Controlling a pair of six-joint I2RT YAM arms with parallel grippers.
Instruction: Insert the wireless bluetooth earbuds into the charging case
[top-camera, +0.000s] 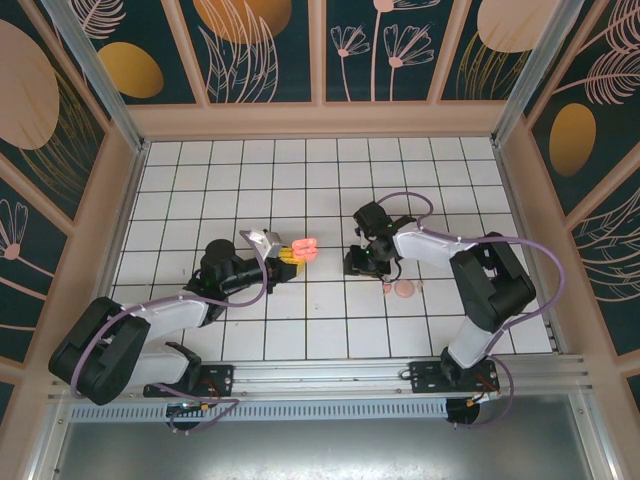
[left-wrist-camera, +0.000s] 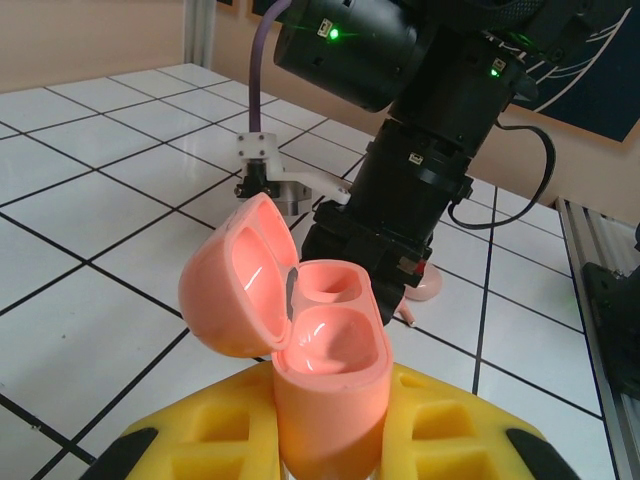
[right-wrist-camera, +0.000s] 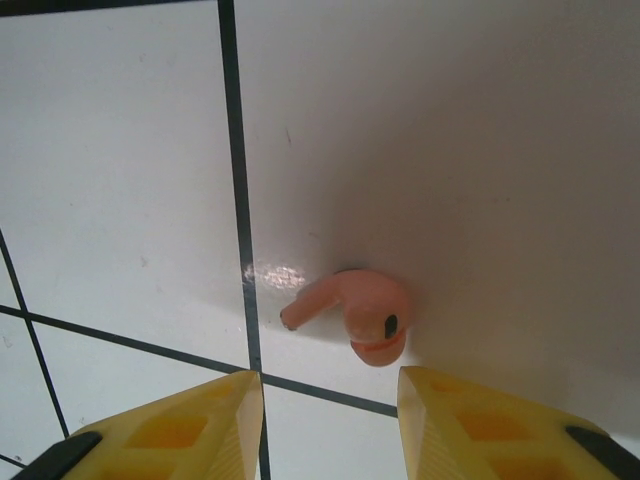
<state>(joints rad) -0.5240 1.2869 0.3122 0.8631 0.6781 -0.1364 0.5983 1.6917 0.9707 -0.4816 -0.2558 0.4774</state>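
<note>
The left gripper (left-wrist-camera: 330, 445) is clamped on the charging case (left-wrist-camera: 335, 375), which stands upright with its lid (left-wrist-camera: 232, 290) hinged open. One earbud (right-wrist-camera: 368, 316) lies on a white tile (right-wrist-camera: 480, 150), untouched, between the spread fingers of the right gripper (right-wrist-camera: 330, 405). Its stem lies along the tile and points left toward a grid line (right-wrist-camera: 240, 180).

The open coral-pink plastic charging case (left-wrist-camera: 330, 365) is smooth and glossy. The small salmon-pink plastic earbud (right-wrist-camera: 365, 312) is smooth, with a soft sheen. The white tiled bench (right-wrist-camera: 120, 150) shines faintly. The yellow plastic fingers (right-wrist-camera: 180, 425) look matt.

The left gripper (top-camera: 291, 256), its yellow fingers (top-camera: 287, 258) gripping a coral charging case (top-camera: 305, 248), hangs over the middle of the white tiled table (top-camera: 250, 170). Near it on the right, the right gripper (top-camera: 363, 264) points straight down at the tiles, its fingertips hidden under the black wrist (top-camera: 372, 222). A pale pink round pod (top-camera: 404, 289) lies on the table near that gripper, toward the near edge.
</note>
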